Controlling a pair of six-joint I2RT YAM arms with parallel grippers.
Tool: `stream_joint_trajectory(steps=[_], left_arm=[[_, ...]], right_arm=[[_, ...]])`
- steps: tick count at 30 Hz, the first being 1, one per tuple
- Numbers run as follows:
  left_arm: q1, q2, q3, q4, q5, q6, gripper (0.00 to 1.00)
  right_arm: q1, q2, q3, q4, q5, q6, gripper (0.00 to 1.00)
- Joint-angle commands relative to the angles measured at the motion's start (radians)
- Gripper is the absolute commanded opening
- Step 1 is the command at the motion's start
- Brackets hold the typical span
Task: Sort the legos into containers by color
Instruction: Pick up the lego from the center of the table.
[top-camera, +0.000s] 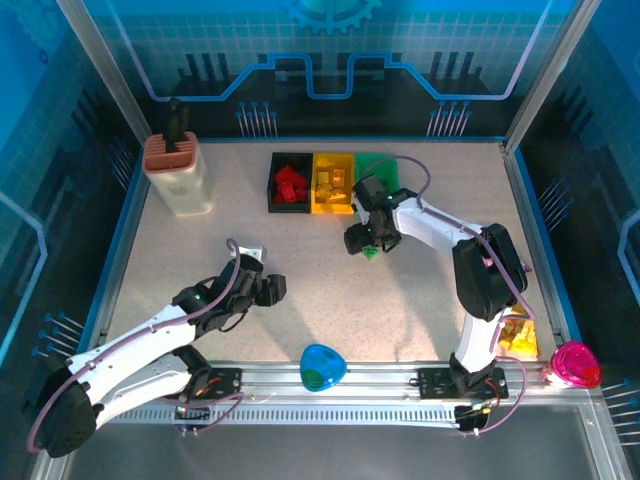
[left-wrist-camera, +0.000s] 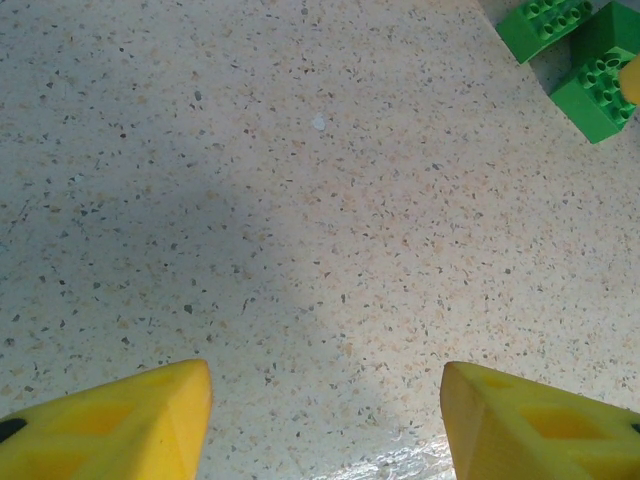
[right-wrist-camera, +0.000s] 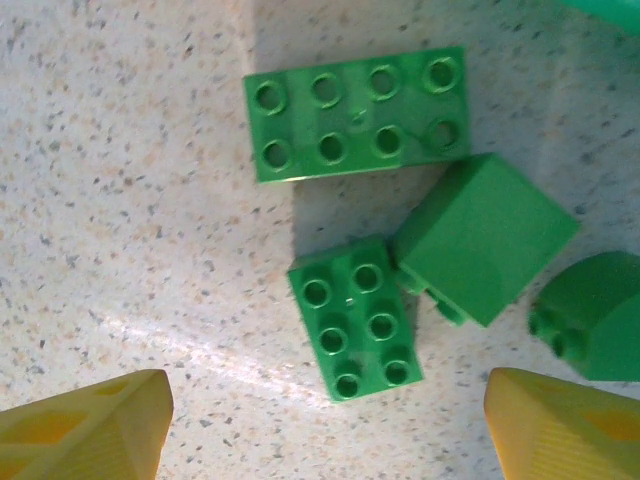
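At 12 o'clock on the table (top-camera: 300, 330), the black bin (top-camera: 272, 192) holds red legos (top-camera: 291, 184) and the yellow bin (top-camera: 333, 208) holds yellow legos (top-camera: 333, 183). The green bin (top-camera: 375, 157) is partly hidden by the right arm, so I cannot tell its contents. At 6 o'clock from it, green legos (right-wrist-camera: 355, 113) lie loose under the right gripper (right-wrist-camera: 325, 390), fingers spread wide. The left gripper (left-wrist-camera: 322, 400), also spread, hangs over bare table at 7 o'clock.
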Motion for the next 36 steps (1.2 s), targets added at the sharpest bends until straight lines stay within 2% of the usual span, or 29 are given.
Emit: stream_joint_trajectory(steps=[1, 8, 13, 24, 29, 33, 36], left_arm=[[-0.010, -0.014, -0.008, 0.009, -0.020, -0.027, 0.63], [-0.017, -0.025, -0.012, -0.003, -0.027, -0.032, 0.62], [-0.019, -0.041, -0.018, -0.006, -0.032, -0.033, 0.62], [-0.026, -0.055, -0.022, -0.001, -0.032, -0.027, 0.62], [-0.028, -0.060, -0.026, 0.001, -0.032, -0.027, 0.62], [-0.030, -0.063, -0.029, 0.014, -0.024, -0.021, 0.62], [-0.046, -0.090, -0.036, 0.040, -0.016, -0.006, 0.62]], right_arm=[[0.011, 0.001, -0.020, 0.014, -0.001, 0.021, 0.82], [0.014, 0.023, -0.025, 0.016, 0.000, 0.019, 0.80], [0.014, 0.045, -0.030, 0.027, -0.010, 0.022, 0.73], [0.016, 0.120, -0.022, 0.039, 0.000, 0.021, 0.67], [0.020, 0.127, -0.031, 0.041, 0.008, 0.024, 0.58], [0.027, 0.117, -0.037, 0.037, 0.018, 0.027, 0.44], [0.034, 0.089, -0.040, 0.029, 0.030, 0.027, 0.39]])
